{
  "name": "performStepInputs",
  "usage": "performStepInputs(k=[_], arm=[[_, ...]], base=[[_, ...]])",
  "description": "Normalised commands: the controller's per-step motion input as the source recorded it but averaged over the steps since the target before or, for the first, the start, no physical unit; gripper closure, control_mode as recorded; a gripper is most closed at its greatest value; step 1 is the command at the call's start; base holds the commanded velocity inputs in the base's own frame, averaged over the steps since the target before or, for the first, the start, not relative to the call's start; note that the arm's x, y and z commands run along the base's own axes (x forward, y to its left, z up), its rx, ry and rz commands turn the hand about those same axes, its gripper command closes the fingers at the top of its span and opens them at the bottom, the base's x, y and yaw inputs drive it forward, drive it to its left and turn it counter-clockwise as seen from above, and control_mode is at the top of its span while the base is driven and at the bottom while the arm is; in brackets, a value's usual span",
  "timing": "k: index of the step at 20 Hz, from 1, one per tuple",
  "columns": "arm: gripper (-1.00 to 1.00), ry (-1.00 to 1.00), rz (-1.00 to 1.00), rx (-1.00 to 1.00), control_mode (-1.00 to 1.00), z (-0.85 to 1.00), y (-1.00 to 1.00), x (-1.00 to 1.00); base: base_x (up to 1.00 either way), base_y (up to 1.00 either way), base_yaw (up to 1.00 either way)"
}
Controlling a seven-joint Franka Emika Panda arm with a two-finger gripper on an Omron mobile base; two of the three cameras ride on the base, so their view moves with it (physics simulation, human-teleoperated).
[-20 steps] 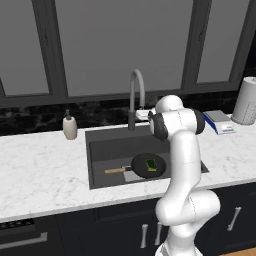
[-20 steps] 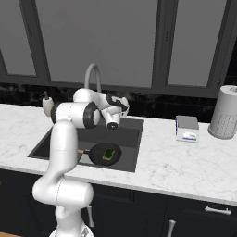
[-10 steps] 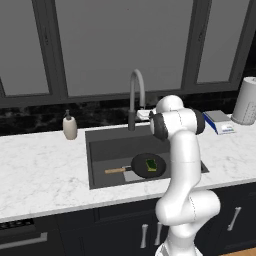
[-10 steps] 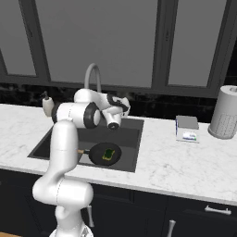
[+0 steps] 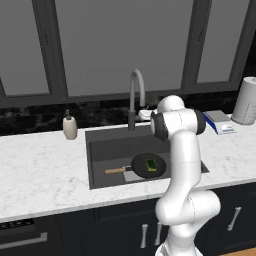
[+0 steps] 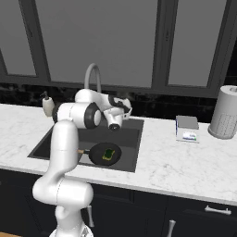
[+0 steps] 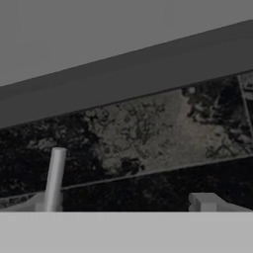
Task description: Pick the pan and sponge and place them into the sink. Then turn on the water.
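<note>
Claw raised at the back edge of the sink, beside the faucet, pointing toward the dark backsplash. Jaws spread wide: in the right base view the fingers are too small to separate, in the left base view the arm's own body covers them, but the hand view shows both, wide apart at lower left and lower right. Nothing is gripped; cannot tell whether anything is touched. Hand view looks onto the dark marbled backsplash with a pale upright rod at lower left, identity unclear.

Below and in front of the claw: sink, dark grey basin sunk in the white marble counter. Inside it lies the pan, black, flat on the floor toward the near side, wooden handle running away to the robot's left. Sponge sits in the pan, green top up, yellow edge showing.

Just beside the claw: faucet, gooseneck arching over the basin; no stream visible.

Farther left of the claw: soap dispenser on the counter. Well to its right: blue-and-white box, then a paper towel roll.
</note>
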Motion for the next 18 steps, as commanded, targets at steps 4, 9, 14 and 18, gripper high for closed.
performStepInputs(k=[4, 9, 14, 18], arm=[[-1.0, 0.0, 0.0, 0.05, -1.0, 0.0, -0.98, -0.04], [-1.0, 0.0, 0.0, 0.05, -1.0, 0.0, -0.97, -0.01], [-1.0, 0.0, 0.0, 0.01, -1.0, 0.0, -0.63, 0.0], [-1.0, 0.0, 0.0, 0.0, -1.0, 0.0, -0.27, 0.0]], base=[[0.0, 0.0, 0.0], [0.0, 0.0, 0.0], [0.0, 0.0, 0.0], [0.0, 0.0, 0.0]])
